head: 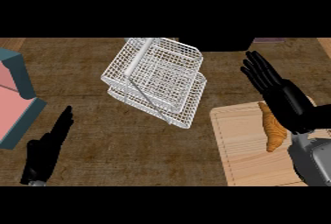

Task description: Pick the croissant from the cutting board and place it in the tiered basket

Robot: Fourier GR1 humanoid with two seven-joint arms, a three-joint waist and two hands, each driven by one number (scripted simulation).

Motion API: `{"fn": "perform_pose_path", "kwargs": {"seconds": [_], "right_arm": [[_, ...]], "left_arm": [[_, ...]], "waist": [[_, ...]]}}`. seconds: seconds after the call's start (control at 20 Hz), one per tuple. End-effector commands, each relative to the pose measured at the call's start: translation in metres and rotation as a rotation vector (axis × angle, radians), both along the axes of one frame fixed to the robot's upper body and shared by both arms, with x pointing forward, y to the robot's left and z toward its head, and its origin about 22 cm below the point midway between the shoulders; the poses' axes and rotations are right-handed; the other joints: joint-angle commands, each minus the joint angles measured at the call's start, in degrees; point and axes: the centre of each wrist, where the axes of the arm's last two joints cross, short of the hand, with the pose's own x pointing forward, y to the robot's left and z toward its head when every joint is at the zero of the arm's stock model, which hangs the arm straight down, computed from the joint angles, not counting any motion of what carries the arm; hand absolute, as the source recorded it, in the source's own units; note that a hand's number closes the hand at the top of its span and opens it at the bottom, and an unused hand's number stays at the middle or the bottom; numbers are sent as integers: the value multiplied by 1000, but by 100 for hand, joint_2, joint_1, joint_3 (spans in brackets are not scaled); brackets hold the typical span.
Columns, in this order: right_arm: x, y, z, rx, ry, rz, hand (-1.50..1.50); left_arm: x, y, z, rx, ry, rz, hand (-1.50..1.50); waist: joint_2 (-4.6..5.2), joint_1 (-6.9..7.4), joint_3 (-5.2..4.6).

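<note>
right hand (279, 94) open above croissant (274, 131) | cutting board (249, 144) | tiered basket (155, 78) apart

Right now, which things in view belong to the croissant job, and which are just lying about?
Belongs to the job:
croissant
cutting board under it
tiered basket
right hand, open above the croissant

Just lying about:
pink and teal object at the left edge
left hand, open, resting at lower left
</note>
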Motion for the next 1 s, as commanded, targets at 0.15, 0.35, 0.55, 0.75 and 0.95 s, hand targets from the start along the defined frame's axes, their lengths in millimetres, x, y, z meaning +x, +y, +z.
{"fn": "perform_pose_path", "kwargs": {"seconds": [0.15, 0.35, 0.55, 0.75, 0.95], "right_arm": [[27, -11, -23, -102, 84, -431, -150], [24, -30, -66, -319, 157, -752, -150], [30, 22, -91, -191, 8, -752, -150], [49, 3, -38, -405, -87, -748, -150], [41, 0, -22, -699, 1, -740, -150]], "left_arm": [[19, -34, 10, -99, -126, -162, 0], [31, -62, 16, -202, -158, -254, 0], [45, -70, -8, -234, -142, -269, 0], [47, -65, -19, -238, -143, -248, 0], [49, -47, -16, -222, -142, -223, 0]], "waist": [[-74, 77, -145], [4, 24, -158], [-90, 40, -128], [-133, 2, -139], [-195, -132, -167]]}}
